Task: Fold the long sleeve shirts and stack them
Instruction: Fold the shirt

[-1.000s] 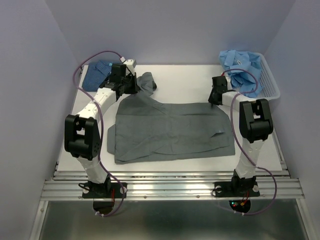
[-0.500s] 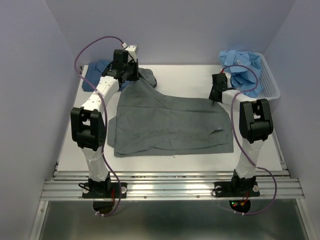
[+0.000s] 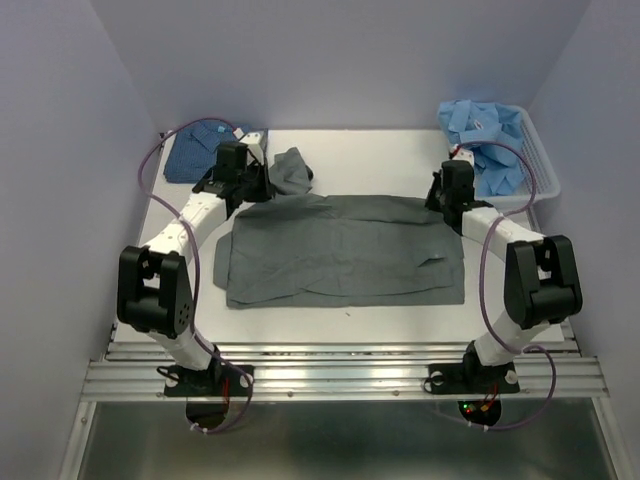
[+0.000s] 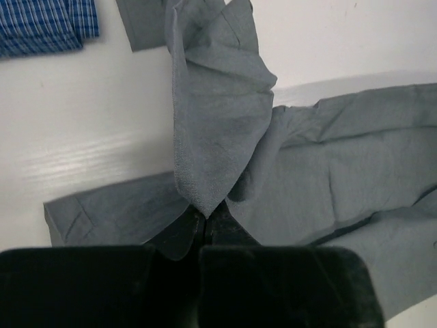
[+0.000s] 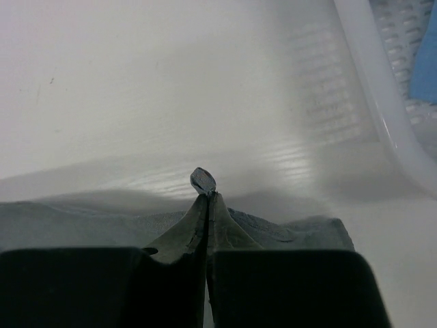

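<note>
We have the grey shirt (image 3: 340, 250) lying flat mid-table as a wide rectangle. The left gripper (image 4: 205, 217) is clenched on a peaked fold at its 10 o'clock corner, and the right gripper (image 5: 206, 201) is pinched tight on the edge at 2 o'clock. We judge a fold toward 6 o'clock comes next, so we should raise both corners evenly and keep the far edge taut. The loose sleeve bunched at 11 o'clock should not drag. The cloth is a thin matte weave, softly creased and limp. The dark blue patterned shirt (image 3: 195, 155) sits at 10 o'clock. Crumpled light blue shirts (image 3: 485, 135) fill the white slatted basket (image 3: 540, 170) at 2 o'clock.
</note>
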### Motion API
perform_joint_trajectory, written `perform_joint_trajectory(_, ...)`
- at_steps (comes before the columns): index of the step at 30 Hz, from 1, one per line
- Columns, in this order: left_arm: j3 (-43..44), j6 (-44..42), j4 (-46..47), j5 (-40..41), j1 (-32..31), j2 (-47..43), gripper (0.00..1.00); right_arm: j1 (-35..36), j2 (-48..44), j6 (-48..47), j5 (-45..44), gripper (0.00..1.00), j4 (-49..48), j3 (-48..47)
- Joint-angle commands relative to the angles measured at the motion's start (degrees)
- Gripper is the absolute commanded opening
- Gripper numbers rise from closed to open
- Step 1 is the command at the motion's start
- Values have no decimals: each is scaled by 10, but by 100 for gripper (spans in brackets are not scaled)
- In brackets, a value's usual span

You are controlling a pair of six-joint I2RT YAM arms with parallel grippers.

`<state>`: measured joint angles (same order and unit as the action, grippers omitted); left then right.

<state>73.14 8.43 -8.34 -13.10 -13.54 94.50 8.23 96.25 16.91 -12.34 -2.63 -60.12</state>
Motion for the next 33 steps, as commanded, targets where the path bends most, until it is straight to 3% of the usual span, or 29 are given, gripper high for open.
perform_joint_trajectory(1, -87, 47, 63, -10, -3, -82, 0, -1, -61, 14, 15, 1, -49, 58)
perform_joint_trajectory(13, -290, 167, 75, 46, -3, -259, 0, -1, -218, 81, 2, 2, 25, 193)
perform_joint_trajectory(20, -379, 233, 80, 45, -5, -307, 0, -1, -267, 94, -23, 8, 69, 248)
perform_joint_trajectory(24, -388, 244, 91, 41, -7, -286, 0, -1, -264, 106, -40, 18, 75, 256)
perform_joint_trajectory(27, -391, 257, 82, 48, -8, -274, 0, -1, -261, 115, -57, 48, 88, 254)
perform_joint_trajectory(29, -391, 264, 56, 61, -8, -277, 8, -1, -264, 115, -67, 64, 97, 256)
perform_joint_trajectory(30, -389, 274, 45, 69, -7, -280, 20, -1, -265, 113, -70, 68, 101, 254)
perform_joint_trajectory(31, -387, 276, 35, 74, -8, -291, 49, -1, -267, 110, -69, 81, 111, 251)
perform_joint_trajectory(32, -386, 277, 29, 75, -8, -298, 60, -1, -273, 109, -66, 100, 117, 243)
perform_joint_trajectory(33, -386, 282, 18, 77, -8, -307, 76, -1, -277, 96, -53, 100, 119, 239)
